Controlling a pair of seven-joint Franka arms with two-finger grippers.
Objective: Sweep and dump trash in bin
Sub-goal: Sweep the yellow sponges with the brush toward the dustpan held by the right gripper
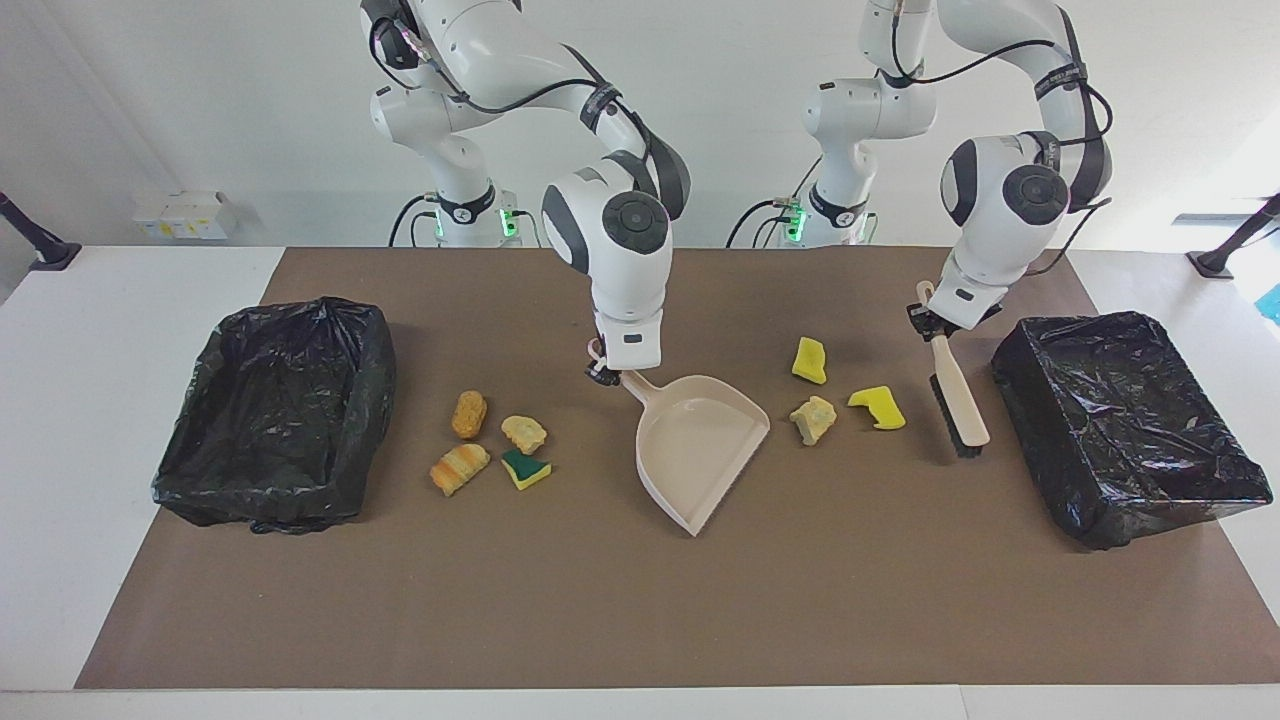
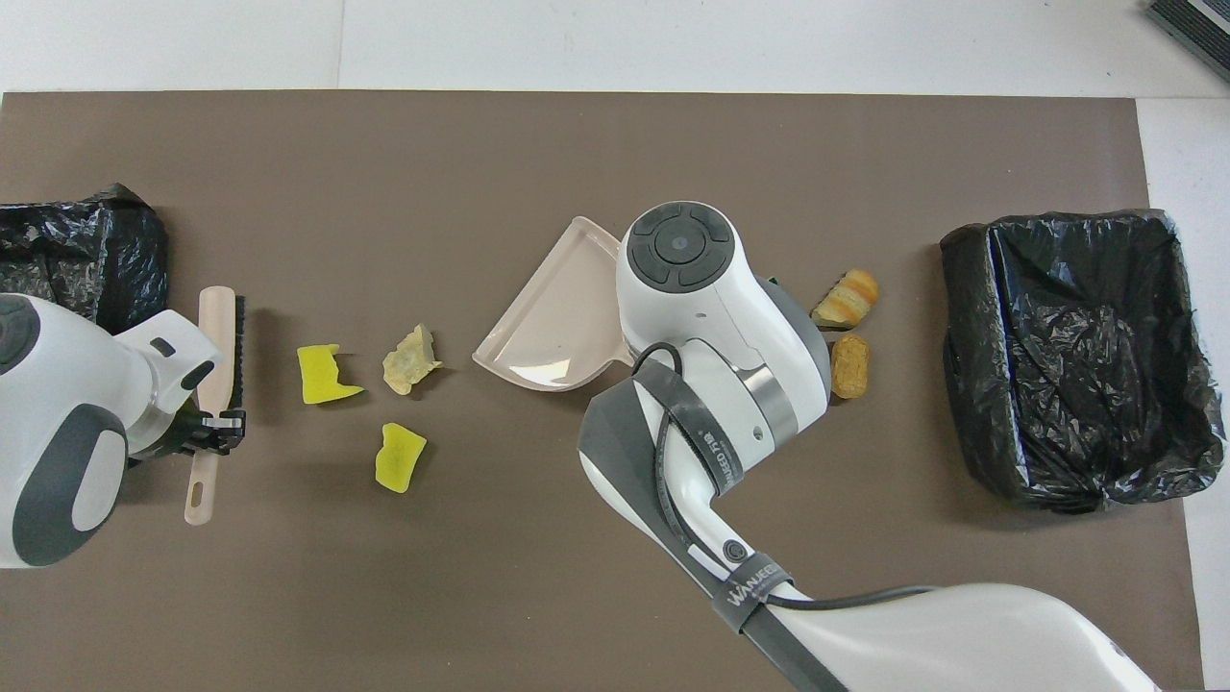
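- The left gripper [image 1: 935,330] is clenched on the brush [image 1: 958,400], bristles turned toward three yellow scraps [image 1: 818,415] lying between it and the dustpan [image 1: 700,445], likely for a sweeping stroke.
- The right gripper [image 1: 603,372] grasps the dustpan's handle, as far as I can tell; its mouth is angled toward those scraps.
- Four more scraps [image 1: 488,440] lie on the right gripper's side, toward the bin [image 1: 275,420].

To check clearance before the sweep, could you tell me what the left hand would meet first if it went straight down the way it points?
The left hand, shut on the brush, points down, so the bare brown mat beside the bin probably comes first; depth is unclear.
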